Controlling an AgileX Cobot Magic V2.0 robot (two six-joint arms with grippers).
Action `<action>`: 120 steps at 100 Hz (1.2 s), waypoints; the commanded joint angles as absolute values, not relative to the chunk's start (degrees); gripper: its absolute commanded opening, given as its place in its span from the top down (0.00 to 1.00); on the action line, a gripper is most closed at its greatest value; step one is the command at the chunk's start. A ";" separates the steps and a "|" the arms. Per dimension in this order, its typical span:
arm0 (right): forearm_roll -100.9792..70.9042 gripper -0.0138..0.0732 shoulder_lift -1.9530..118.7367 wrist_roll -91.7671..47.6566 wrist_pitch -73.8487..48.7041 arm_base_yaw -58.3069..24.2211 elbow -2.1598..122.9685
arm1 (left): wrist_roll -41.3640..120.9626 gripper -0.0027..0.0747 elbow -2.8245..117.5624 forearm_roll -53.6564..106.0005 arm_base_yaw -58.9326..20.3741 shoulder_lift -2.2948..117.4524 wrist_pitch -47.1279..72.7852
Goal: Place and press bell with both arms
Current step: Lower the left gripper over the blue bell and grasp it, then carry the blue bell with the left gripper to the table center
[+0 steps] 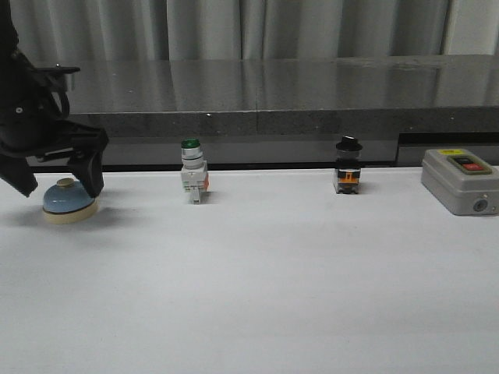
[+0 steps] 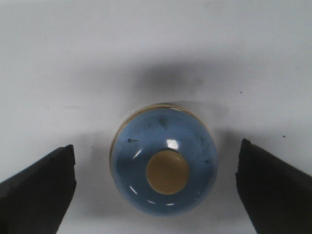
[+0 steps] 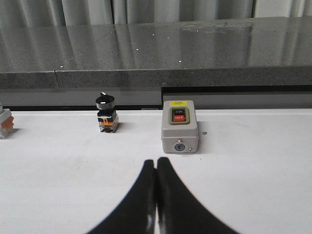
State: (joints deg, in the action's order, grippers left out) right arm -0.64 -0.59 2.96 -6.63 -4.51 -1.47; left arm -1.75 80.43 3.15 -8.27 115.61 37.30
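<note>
- The bell (image 1: 69, 200) is sitting upright on the white table (image 1: 257, 288) at the far left, its cream button (image 2: 167, 171) facing up out of the light-blue dome.
- The left gripper (image 1: 61, 183) is hanging directly over the bell with its jaws spread wide; in the left wrist view the two dark fingers (image 2: 41, 187) are standing on either side of the dome, each clear of it, gripping nothing.
- The right gripper (image 3: 156, 183) is showing in its wrist view with its two black fingers pressed together, tips touching, holding nothing.
- A green-capped switch (image 1: 192, 171) is standing to the right of the bell, well apart from it, near the table's far edge.
- A black-capped switch (image 1: 348, 165) is standing further right along the same back row.
- A grey on/off box (image 1: 460, 181) is lying at the far right; in the right wrist view it is sitting beyond the closed fingertips.
- A dark stone ledge (image 1: 273, 93) is running behind the table, with pale curtains (image 1: 234, 27) hanging behind it.
- Nothing is lying between the left fingers and the bell.
</note>
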 commanded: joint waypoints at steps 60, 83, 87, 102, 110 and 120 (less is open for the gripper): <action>0.00 0.91 -1.70 2.87 -1.89 -4.17 -0.66 | -1.88 0.69 82.21 2.96 -8.83 115.72 35.54; 0.00 0.91 -1.70 2.87 -1.89 -4.17 -0.66 | -1.63 0.73 82.21 2.96 -9.56 109.94 39.35; 0.00 0.91 -1.70 2.87 -1.89 -4.17 -0.66 | -1.51 0.73 82.21 2.96 -10.12 108.44 40.09; 0.00 0.91 -1.70 2.87 -1.89 -4.17 -0.66 | -0.95 0.73 82.21 2.96 -13.96 101.52 42.60; 0.00 0.91 -1.70 2.87 -1.89 -4.17 -0.66 | -0.67 0.73 82.21 2.96 -17.01 98.72 44.12; 0.00 0.91 -1.70 2.87 -1.89 -4.17 -0.66 | -0.60 0.73 82.21 2.96 -22.27 96.92 44.46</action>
State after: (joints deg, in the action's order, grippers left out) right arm -0.64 -0.59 2.96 -6.63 -4.51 -1.47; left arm -0.94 80.74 2.58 -18.03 101.25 45.43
